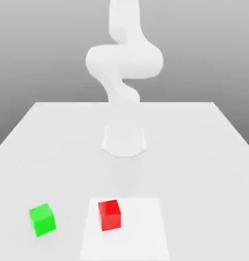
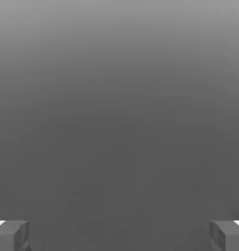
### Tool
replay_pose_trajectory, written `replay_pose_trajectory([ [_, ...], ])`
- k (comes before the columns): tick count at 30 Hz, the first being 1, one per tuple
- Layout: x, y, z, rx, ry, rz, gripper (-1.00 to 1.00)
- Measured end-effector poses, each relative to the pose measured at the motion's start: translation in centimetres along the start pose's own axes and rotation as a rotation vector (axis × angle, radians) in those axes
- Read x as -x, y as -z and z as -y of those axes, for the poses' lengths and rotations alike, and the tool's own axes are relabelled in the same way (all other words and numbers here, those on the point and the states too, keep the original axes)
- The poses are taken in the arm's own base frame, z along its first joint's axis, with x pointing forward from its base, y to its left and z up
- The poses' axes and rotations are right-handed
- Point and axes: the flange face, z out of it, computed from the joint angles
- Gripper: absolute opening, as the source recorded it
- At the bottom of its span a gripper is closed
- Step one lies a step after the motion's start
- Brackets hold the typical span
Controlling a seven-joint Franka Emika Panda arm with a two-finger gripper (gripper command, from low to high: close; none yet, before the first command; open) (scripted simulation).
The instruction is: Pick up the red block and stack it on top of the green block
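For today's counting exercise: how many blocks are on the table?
2. The green block sits toward the exterior view's left; the red block sits apart, near the middle. None seems hidden.

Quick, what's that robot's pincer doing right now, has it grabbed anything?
Pincer: open wide, holding nothing. The red block and the green block both sit on the table.

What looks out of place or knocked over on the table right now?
Nothing stands out. The red block and green block both sit flat on the table, apart from each other, and the claw is open with nothing in it.
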Motion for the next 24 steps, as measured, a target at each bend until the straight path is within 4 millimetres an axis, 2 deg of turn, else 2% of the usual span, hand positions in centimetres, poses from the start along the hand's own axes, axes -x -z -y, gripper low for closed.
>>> replay_pose_trajectory([
  [3, 1.2, -7.8, -1.6, 0.095, 0.047, 0.069, 0.00],
  [6, 2.9, -14.6, -4.1, 0.175, 0.087, 0.143, 0.00],
  [9, 5.3, -20.5, -7.2, 0.245, 0.124, 0.224, 0.00],
  [12, 8.2, -25.7, -10.9, 0.306, 0.157, 0.312, 0.00],
  [16, 12.9, -31.1, -16.2, 0.370, 0.196, 0.440, 0.00],
  [19, 17.0, -34.0, -20.4, 0.407, 0.219, 0.542, 0.00],
  [24, 20.4, -37.9, -23.6, 0.417, 0.226, 0.582, 0.00],
])
